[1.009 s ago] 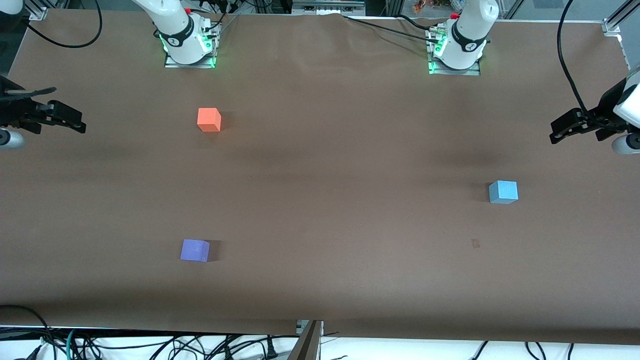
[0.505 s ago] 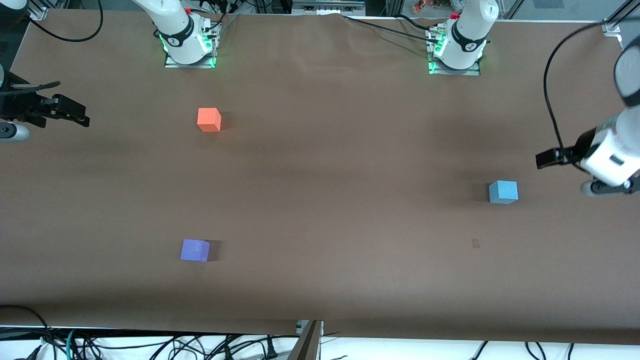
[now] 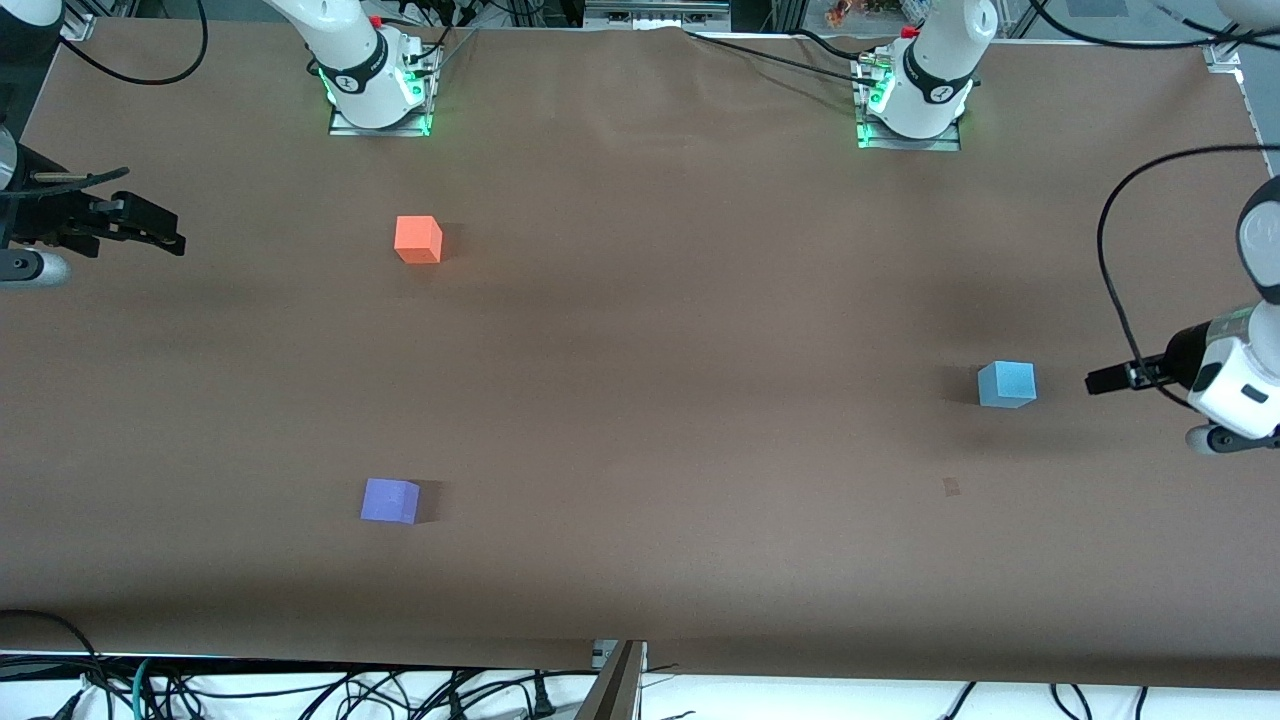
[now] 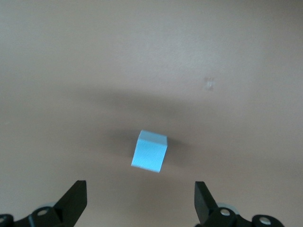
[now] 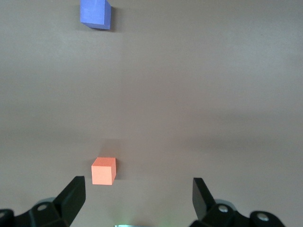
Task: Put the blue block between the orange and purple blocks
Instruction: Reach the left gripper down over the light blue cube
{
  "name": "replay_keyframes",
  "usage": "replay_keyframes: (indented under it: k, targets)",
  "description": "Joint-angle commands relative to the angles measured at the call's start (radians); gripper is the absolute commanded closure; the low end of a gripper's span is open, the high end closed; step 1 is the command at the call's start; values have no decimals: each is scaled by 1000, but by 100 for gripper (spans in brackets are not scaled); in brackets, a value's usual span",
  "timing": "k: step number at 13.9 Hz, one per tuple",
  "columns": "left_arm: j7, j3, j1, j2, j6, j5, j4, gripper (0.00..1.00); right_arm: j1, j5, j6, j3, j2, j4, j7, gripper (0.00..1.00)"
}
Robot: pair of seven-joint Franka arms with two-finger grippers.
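Note:
The light blue block (image 3: 1006,384) sits on the brown table toward the left arm's end. It also shows in the left wrist view (image 4: 150,151). My left gripper (image 3: 1100,381) hangs over the table beside it, toward the table's end, open and empty (image 4: 140,202). The orange block (image 3: 418,239) and the purple block (image 3: 390,500) sit toward the right arm's end, the purple one nearer to the front camera. Both show in the right wrist view, orange (image 5: 103,170) and purple (image 5: 96,13). My right gripper (image 3: 170,238) is open and empty (image 5: 137,198), over the table's end, apart from both.
The two arm bases (image 3: 378,90) (image 3: 912,100) stand along the table's back edge. A small mark (image 3: 951,487) lies on the table nearer the front camera than the blue block. Cables (image 3: 300,690) hang below the front edge.
My left arm has swung in over the table and its gripper has come down toward the blue block, still high above the table. My right gripper has barely shifted. The blocks have not moved.

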Motion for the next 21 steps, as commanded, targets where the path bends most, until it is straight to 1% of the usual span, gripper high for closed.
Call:
replay_keyframes:
  k: [1, 3, 4, 5, 6, 9, 12, 15, 19, 21]
  targets:
    - [30, -12, -2, 32, 158, -28, -128, 0, 2, 14, 18, 5, -11, -14, -4, 0]
    - [36, -16, -33, 44, 377, -19, -284, 0, 2, 15, 19, 5, -8, -13, -4, 0]
    - [37, -16, -56, 58, 474, -10, -344, 0, 2, 17, 18, 6, -8, -13, -4, 0]
    - [37, -16, -58, 62, 505, 24, -362, 0, 2, 17, 16, 6, -7, -13, -4, 0]
    - [39, -16, -58, 64, 503, 44, -362, 0, 2, 17, 19, 6, -5, -13, -4, 0]
    - [123, -16, -47, 61, 441, 46, -363, 0, 2, 17, 19, 6, -5, -13, -4, 0]
    - [279, -16, -10, 69, 441, 44, -365, 0, 3, 17, 18, 6, -7, -11, -4, 0]
    - [301, -19, 33, 99, 452, 41, -365, 0, 3, 17, 15, 6, -7, -11, -4, 0]
    - [301, -24, 27, 111, 463, 32, -379, 0, 3, 17, 19, 8, -7, -11, -4, 0]
    - [300, -42, 24, 118, 466, 30, -377, 0, 3, 17, 19, 6, -7, -11, -4, 0]
